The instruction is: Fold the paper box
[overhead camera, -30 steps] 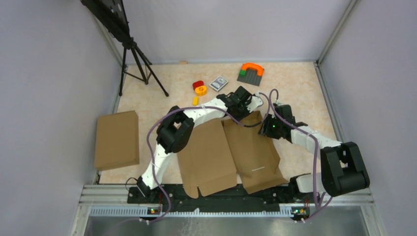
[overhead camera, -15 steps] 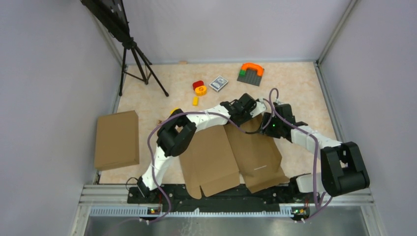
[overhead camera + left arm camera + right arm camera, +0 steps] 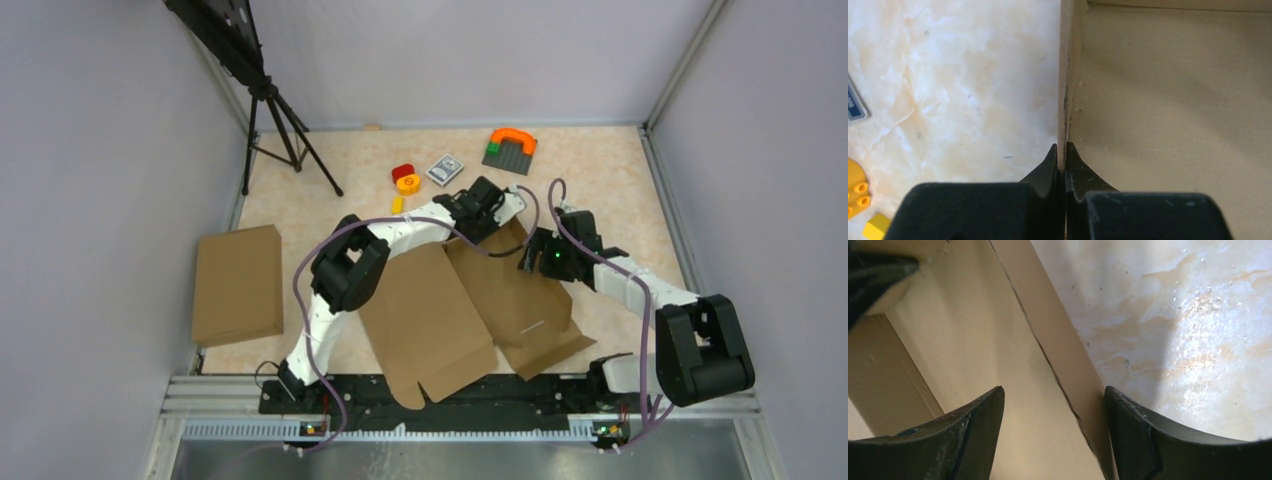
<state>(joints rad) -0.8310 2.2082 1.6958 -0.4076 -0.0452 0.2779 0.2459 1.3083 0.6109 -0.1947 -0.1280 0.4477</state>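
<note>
so the left claw [image 3: 1061,150] is pinching the cardboard box [image 3: 430,310] by its far edge, right claw [image 3: 1053,392] hangs spread over its side edge

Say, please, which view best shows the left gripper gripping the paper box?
Left wrist: the left gripper pinches an edge of the paper box. The top view hides the fingertips; the right wrist shows mostly cardboard.
</note>
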